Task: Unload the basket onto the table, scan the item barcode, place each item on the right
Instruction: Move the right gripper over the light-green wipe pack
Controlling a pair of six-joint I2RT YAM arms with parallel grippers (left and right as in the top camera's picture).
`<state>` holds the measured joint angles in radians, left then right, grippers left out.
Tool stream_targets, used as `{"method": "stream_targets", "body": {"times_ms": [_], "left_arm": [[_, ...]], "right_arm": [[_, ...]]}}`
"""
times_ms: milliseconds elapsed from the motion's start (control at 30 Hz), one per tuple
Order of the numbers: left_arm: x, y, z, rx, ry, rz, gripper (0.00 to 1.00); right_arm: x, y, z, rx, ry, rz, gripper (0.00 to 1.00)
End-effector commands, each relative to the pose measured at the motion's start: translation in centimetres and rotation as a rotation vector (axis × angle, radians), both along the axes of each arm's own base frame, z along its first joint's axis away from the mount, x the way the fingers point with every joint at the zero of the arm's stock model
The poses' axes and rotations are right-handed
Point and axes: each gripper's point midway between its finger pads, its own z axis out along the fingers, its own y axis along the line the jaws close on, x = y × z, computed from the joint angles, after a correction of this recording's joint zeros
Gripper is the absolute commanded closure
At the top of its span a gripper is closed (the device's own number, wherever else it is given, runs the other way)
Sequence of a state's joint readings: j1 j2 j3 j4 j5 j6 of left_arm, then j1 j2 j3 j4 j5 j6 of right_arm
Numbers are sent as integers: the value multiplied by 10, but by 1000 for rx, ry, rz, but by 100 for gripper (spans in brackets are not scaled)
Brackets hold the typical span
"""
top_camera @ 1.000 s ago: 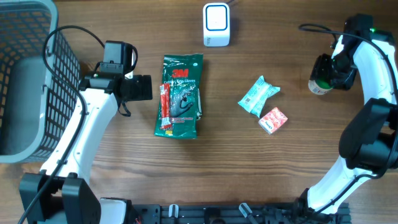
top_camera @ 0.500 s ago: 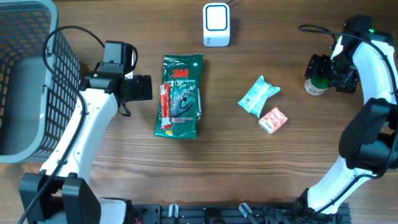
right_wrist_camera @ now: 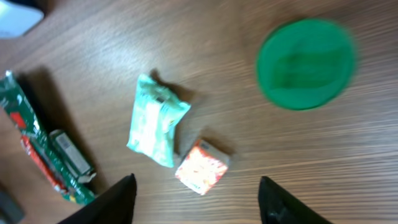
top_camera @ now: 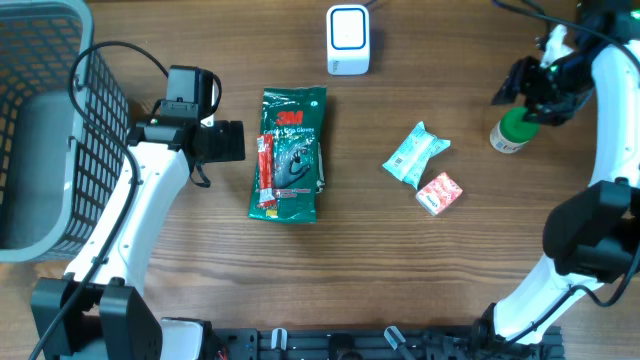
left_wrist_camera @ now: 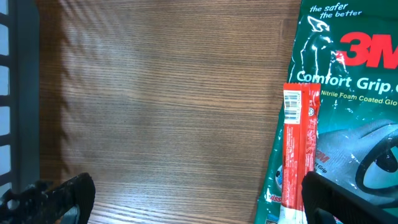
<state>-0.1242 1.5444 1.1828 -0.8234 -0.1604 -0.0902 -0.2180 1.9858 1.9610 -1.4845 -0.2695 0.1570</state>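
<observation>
1. Right gripper: fingers apart, nothing between them. It hung over the desk. The green-capped bottle stood upright just below and to one side of it, let go.
2. Left gripper: fingers spread wide, empty. The 3M glove pack lay flat just to the right of it. A red stick sachet lay on the pack with its barcode face-up.
3. Scanner: a white box at the far edge, well apart from both grippers and roughly between them.
4. Other stock: a mint-green packet with a small red-orange box just beside it. Both lay between the right gripper and the glove pack, nearer the right gripper.
5. Step in hand (judged): release, with the bottle just set down and the right gripper moving off it. The mint-green packet was the likeliest next candidate, being nearest the right gripper after the bottle. The bottle's barcode did not show from above.
6. Next move (judged): move the right gripper over to the mint-green packet and clamp it. Then carry it to the scanner with the label turned to the window. The packet could slip if it were caught off-centre.
7. Surface: a flat brown wood-grain desk. A grey basket stood to the left of the left gripper, beyond its arm.
8. Room: nothing showed beyond the desk.
</observation>
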Motion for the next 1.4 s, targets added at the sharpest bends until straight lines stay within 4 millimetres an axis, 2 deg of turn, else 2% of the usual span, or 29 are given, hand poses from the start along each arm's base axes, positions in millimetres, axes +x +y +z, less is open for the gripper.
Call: {"method": "stream_targets", "body": {"times_ms": [0, 167, 233, 400, 500, 633, 767, 900, 1133, 1333, 1367], "left_arm": [[-1, 3, 0, 8, 1, 0, 0], [-1, 3, 0, 8, 1, 0, 0], [-1, 3, 0, 8, 1, 0, 0], [-1, 3, 0, 8, 1, 0, 0], [-1, 3, 0, 8, 1, 0, 0], [-1, 3, 0, 8, 1, 0, 0], [-1, 3, 0, 8, 1, 0, 0], [-1, 3, 0, 8, 1, 0, 0], [-1, 3, 0, 8, 1, 0, 0], [-1, 3, 0, 8, 1, 0, 0], [-1, 3, 0, 8, 1, 0, 0]], "right_arm": [[-17, 42, -26, 73, 85, 76, 44], [-21, 76, -69, 71, 108, 139, 56], [-19, 91, -88, 61, 98, 150, 56], [-21, 105, -120, -27, 92, 129, 59], [-22, 109, -130, -67, 80, 155, 68], [-18, 114, -132, -67, 58, 165, 72], [-5, 134, -111, 45, 14, 175, 77], [-7, 135, -107, 51, 28, 177, 80], [-26, 122, -142, -92, 93, 172, 79], [-30, 119, -175, -151, 60, 188, 77], [-31, 119, -178, -150, 55, 188, 74]]}}
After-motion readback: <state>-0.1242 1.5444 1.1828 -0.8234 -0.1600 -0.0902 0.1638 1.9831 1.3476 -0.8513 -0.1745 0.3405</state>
